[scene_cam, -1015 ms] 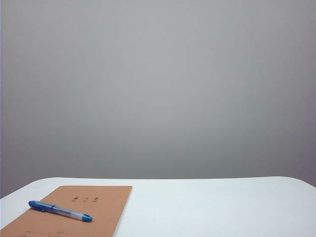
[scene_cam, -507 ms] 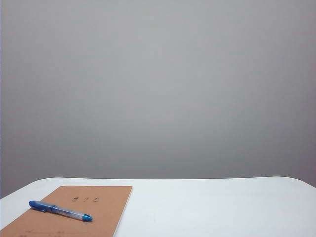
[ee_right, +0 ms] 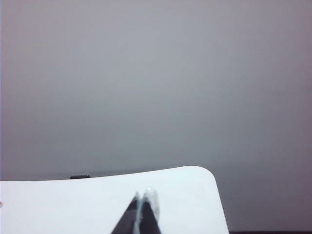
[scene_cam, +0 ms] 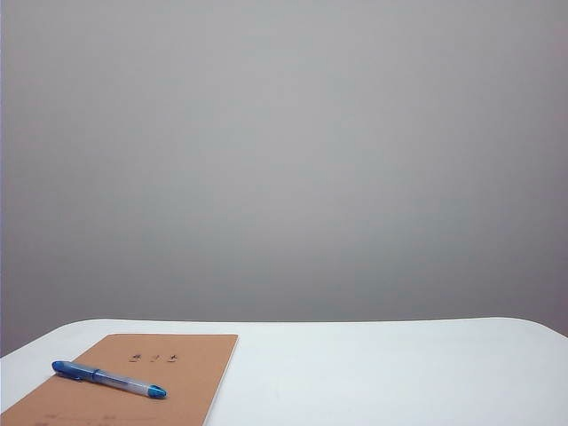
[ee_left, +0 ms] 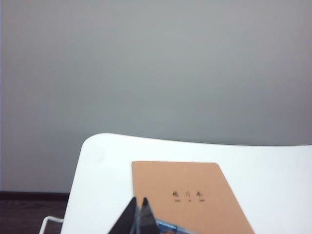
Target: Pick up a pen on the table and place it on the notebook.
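Note:
The tan notebook (scene_cam: 142, 377) lies flat on the white table (scene_cam: 382, 373) at the front left of the exterior view. The blue pen (scene_cam: 108, 379) rests across its cover, dark cap to the left. Neither gripper shows in that view. In the left wrist view my left gripper (ee_left: 138, 201) hangs shut and empty in front of the notebook's (ee_left: 195, 195) left edge, and part of the pen (ee_left: 168, 227) shows just behind its fingers. In the right wrist view my right gripper (ee_right: 145, 195) is shut and empty over bare table (ee_right: 63, 204) near a rounded corner.
A plain grey wall (scene_cam: 284, 160) stands behind the table. A small dark object (ee_right: 79, 176) sits at the table's far edge in the right wrist view. A white wire rail (ee_left: 48, 222) shows beside the table's edge in the left wrist view.

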Controlling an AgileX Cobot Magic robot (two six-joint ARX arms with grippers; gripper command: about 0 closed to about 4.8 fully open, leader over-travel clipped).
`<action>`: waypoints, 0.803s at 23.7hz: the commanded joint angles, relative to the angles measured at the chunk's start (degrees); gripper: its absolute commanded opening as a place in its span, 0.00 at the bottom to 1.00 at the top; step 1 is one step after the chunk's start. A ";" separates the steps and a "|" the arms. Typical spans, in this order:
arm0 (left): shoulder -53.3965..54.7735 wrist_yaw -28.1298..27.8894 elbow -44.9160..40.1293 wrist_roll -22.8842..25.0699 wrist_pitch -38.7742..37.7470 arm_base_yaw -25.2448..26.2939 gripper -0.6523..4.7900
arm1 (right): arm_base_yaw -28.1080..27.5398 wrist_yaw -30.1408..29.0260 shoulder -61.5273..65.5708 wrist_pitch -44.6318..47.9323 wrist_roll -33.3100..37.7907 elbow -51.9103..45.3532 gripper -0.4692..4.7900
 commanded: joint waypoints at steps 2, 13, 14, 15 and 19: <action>0.00 -8.83 0.17 1.09 -2.60 0.04 0.11 | -0.07 9.07 -0.04 -1.70 -1.01 -0.33 0.09; 0.00 -13.14 0.17 1.07 -7.76 -0.02 0.11 | 0.02 6.49 2.01 -13.64 0.61 -0.33 0.09; 0.00 -13.16 0.17 1.07 -7.76 -0.02 0.11 | 0.02 6.38 2.01 -13.64 0.63 -0.33 0.09; 0.00 -13.18 0.17 1.07 -7.72 0.00 0.11 | 0.04 6.38 2.01 -13.62 0.61 -0.33 0.09; 0.00 -12.98 0.17 0.52 -7.65 0.00 0.11 | 0.04 6.47 1.86 -13.25 0.37 -0.33 0.09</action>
